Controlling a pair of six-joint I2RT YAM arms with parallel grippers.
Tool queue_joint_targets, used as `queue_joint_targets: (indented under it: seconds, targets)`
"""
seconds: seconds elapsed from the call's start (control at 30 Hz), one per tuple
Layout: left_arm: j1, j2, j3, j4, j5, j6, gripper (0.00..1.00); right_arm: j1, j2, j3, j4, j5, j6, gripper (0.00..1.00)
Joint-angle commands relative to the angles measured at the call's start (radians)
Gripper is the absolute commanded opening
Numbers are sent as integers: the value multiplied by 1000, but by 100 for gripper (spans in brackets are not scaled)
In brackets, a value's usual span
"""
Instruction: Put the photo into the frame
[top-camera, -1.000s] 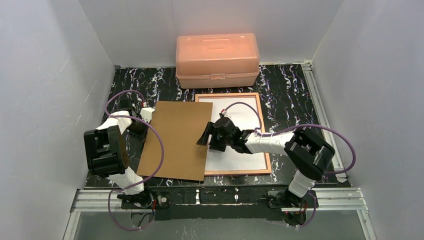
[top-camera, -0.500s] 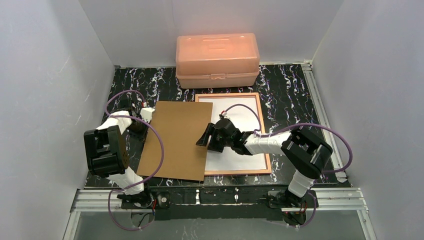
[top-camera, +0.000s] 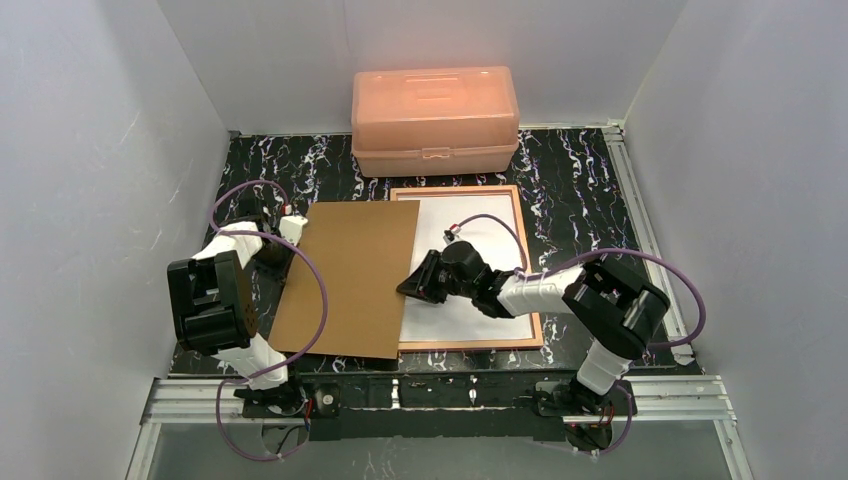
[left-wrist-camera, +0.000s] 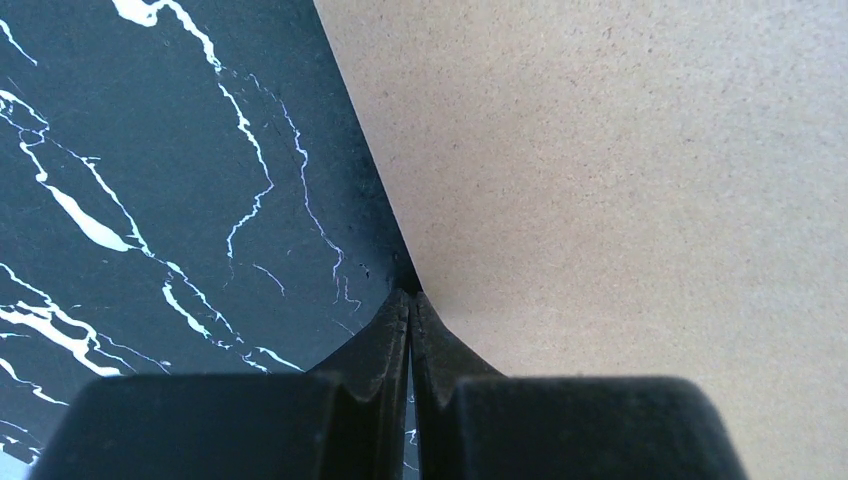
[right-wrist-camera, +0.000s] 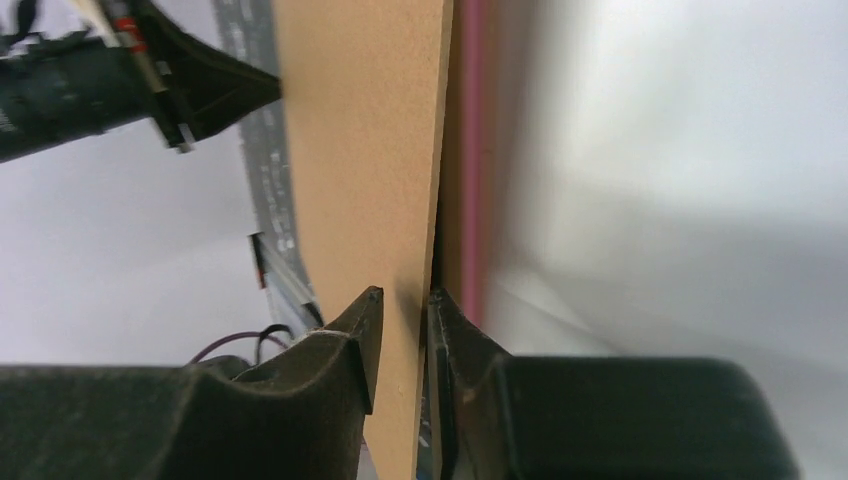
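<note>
Where the frame (top-camera: 480, 345) lies flat on the marbled table (top-camera: 580, 190), you find the photo (top-camera: 480, 235) inside its border, white reverse up; the brown backing board (top-camera: 345, 280) overlaps the frame's left side. Note that the right gripper (right-wrist-camera: 405, 300) straddles the board's right edge, part open, one finger to each side; the left gripper (left-wrist-camera: 411, 297) has its fingers pressed together, tips touching the board's left edge. The salmon lidded box (top-camera: 435, 120) stands just behind the frame.
</note>
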Motion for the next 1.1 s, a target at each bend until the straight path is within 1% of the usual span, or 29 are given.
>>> queue_joint_targets:
  seconds: [0.0,0.2,0.3,0.37,0.47,0.5,0.53,0.57,0.6,0.63,0.67,0.7,0.73,0.77,0.9,0.97,1.07]
  targets:
    - [-12,30,-22,-83,77,-1,0,21,-22,36,321,-95,68,31]
    - [-12,24,-24,-87,79,11,0,34,28,66,437,-152,79,37]
    - [-12,24,-19,-94,82,11,0,38,35,89,413,-160,71,36]
    - [-12,18,-12,-101,82,11,0,38,24,90,371,-146,62,29]
    - [-12,-21,22,-133,89,11,0,39,-13,93,285,-106,46,9]
    - [-11,-45,46,-157,101,9,3,38,-24,106,232,-97,37,3]
    - [-11,-73,77,-189,121,12,10,36,-36,124,192,-88,25,1]
    - [-10,-113,113,-224,149,18,21,37,-46,142,155,-78,12,1]
    - [-9,-154,153,-255,185,25,37,36,-56,160,121,-70,3,1]
    - [-9,-206,191,-287,225,37,49,37,-67,175,99,-60,-2,1]
    - [-9,-259,226,-315,276,58,60,36,-77,189,80,-50,-4,1]
    - [-9,-313,260,-345,351,80,71,36,-88,200,68,-38,1,1]
    - [-9,-373,285,-359,402,100,77,37,-96,211,64,-33,11,1]
    - [-9,-431,306,-362,452,118,81,36,-106,223,58,-28,24,1]
    - [-9,-655,330,-392,640,249,88,36,-146,297,16,1,56,1]
    - [-9,-741,321,-431,694,341,89,36,-171,350,-22,24,58,1]
    - [-9,-852,322,-522,722,470,90,34,-226,390,-83,59,66,1]
